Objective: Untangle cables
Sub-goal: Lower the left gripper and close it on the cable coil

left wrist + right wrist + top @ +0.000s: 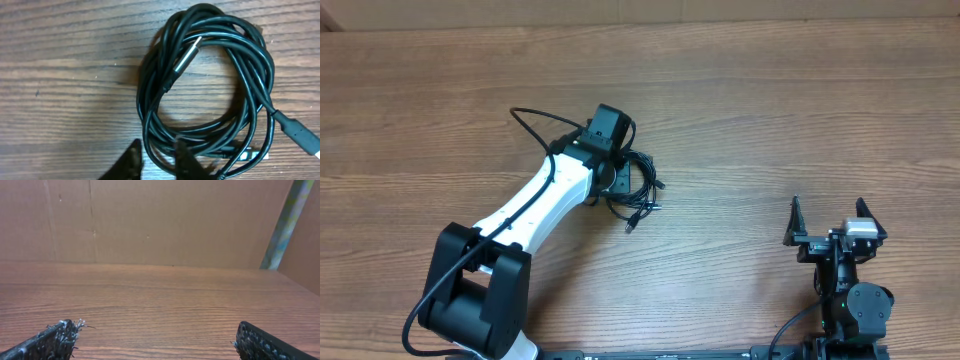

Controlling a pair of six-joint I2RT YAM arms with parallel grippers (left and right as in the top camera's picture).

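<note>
The right gripper [828, 210] sits nearest the base, raised over the table [770, 100] with its jaws spread wide and nothing between them [156, 330]. It is well apart from the cables [638, 190], which lie farther out, left of centre, in one loose black coil [150, 100]. The left arm [535, 205] reaches over that coil. The left gripper [157, 159] has its jaws drawn narrow above the coil's near strands and is not pinching them. A silver plug [187, 52] lies across the coil's far side.
</note>
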